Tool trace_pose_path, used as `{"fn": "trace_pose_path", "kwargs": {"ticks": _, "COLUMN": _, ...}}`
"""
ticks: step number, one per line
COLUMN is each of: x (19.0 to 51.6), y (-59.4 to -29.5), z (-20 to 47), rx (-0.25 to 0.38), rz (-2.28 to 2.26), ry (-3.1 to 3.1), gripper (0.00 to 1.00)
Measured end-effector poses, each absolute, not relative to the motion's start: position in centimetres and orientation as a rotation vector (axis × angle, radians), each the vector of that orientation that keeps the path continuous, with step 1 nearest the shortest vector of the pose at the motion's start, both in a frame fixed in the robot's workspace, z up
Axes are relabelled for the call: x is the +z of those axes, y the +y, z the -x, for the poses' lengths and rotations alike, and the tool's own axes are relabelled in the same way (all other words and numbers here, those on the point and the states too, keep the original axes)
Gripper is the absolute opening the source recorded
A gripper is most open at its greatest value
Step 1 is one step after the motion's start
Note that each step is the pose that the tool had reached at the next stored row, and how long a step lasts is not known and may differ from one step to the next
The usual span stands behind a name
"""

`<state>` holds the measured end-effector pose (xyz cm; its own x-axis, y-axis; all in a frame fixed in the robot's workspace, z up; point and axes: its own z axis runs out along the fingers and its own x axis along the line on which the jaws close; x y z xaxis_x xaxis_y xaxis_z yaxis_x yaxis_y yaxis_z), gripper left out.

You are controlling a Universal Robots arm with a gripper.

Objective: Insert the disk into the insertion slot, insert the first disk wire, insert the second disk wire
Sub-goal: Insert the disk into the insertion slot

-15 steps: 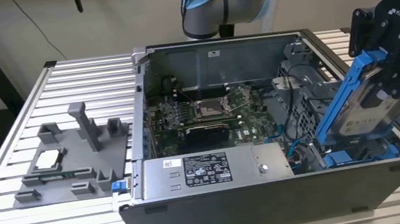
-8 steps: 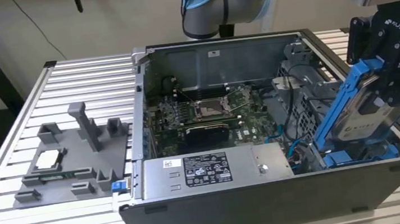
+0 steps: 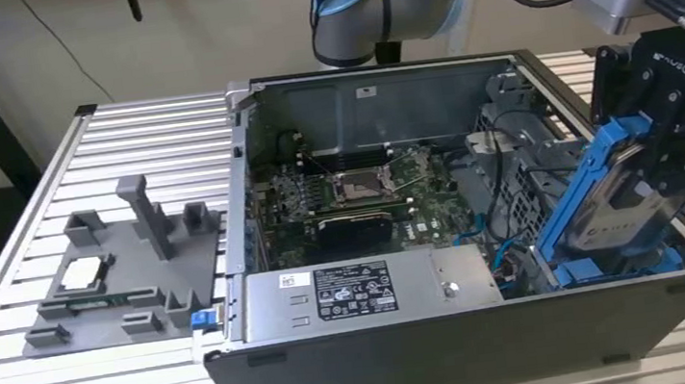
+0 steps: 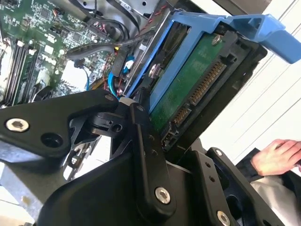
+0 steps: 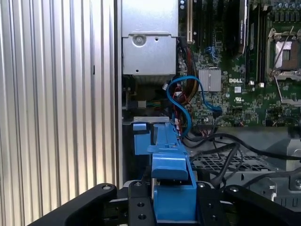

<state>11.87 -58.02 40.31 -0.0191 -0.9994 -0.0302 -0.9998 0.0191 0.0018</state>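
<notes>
1. Closest to the lens, your gripper point(image 4: 181, 141) has its black fingers point(image 4: 141, 136) clamped on the two flat faces of the disk point(image 4: 188, 89). In the first wrist view the same grip point(image 5: 171, 190) shows, with the blue frame point(image 5: 171, 160) pinched between the links.
2. In the exterior view the disk point(image 3: 618, 204) stands at the right of the frame. It is tilted, with its top leaning toward the exterior view's right and its lower end down inside the computer case point(image 3: 464, 352).
3. You are on the first step, by my reading: putting the disk into the insertion slot point(image 3: 603, 269) at the lower right of the exterior view. I cannot tell whether the lower edge has entered the slot.
4. Seating it would call for the tilt to be taken out, so that the frame's sides run true with the bay walls.
5. Neither wire is in. The disk's connector row point(image 4: 202, 87) is bare, and a blue cable point(image 5: 188, 96) loops loose inside the case.
</notes>
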Motion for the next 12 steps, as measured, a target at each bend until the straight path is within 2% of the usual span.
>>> {"fn": "trace_pose_path", "kwargs": {"ticks": 12, "x": 38.2, "y": -58.0, "z": -11.9, "rx": 0.036, "rz": 2.185, "ry": 2.228, "gripper": 0.33}}
